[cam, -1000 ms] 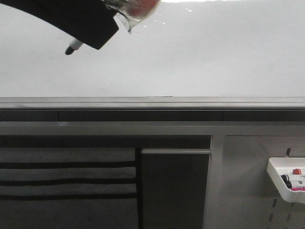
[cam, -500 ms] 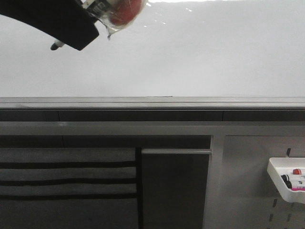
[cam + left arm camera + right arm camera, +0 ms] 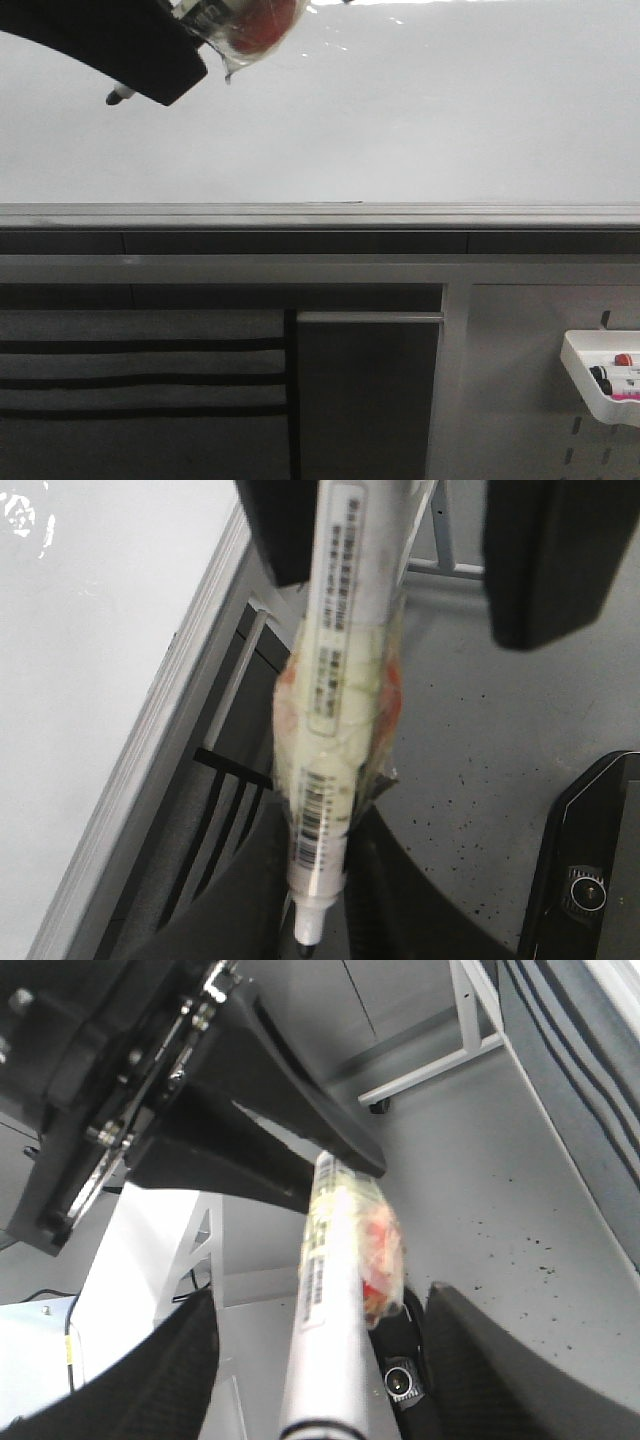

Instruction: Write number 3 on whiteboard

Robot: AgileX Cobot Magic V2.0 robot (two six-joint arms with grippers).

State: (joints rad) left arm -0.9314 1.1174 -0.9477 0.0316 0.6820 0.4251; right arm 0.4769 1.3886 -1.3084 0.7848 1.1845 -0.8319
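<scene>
The whiteboard (image 3: 420,110) fills the upper part of the front view, glossy and bare. No stroke of the number 3 shows anywhere on the visible part of it. Its grey ledge (image 3: 320,215) runs along the lower edge, with no worktop in sight below, only cabinet fronts.

The left gripper (image 3: 150,75) sits at the board's upper left corner. A second ago it was lower and further right. Since then it has gone up and to the left, and over the last half second it has hardly moved at all. I take that to mean it has reached its starting spot and writing has not yet begun.

The left gripper looks closed on the marker (image 3: 335,680), though in the left wrist view only one finger clearly lies against the barrel. A wad of clear tape (image 3: 255,25) bulges round the marker behind the grip.

The right gripper (image 3: 315,1400) is spread wide, its fingers standing either side of the marker's rear end and apparently not touching it.

A small white tray (image 3: 590,375) of spare pens hangs at the lower right.

The marker tip (image 3: 118,96) pokes out down and to the left. I cannot tell whether it touches the board.
</scene>
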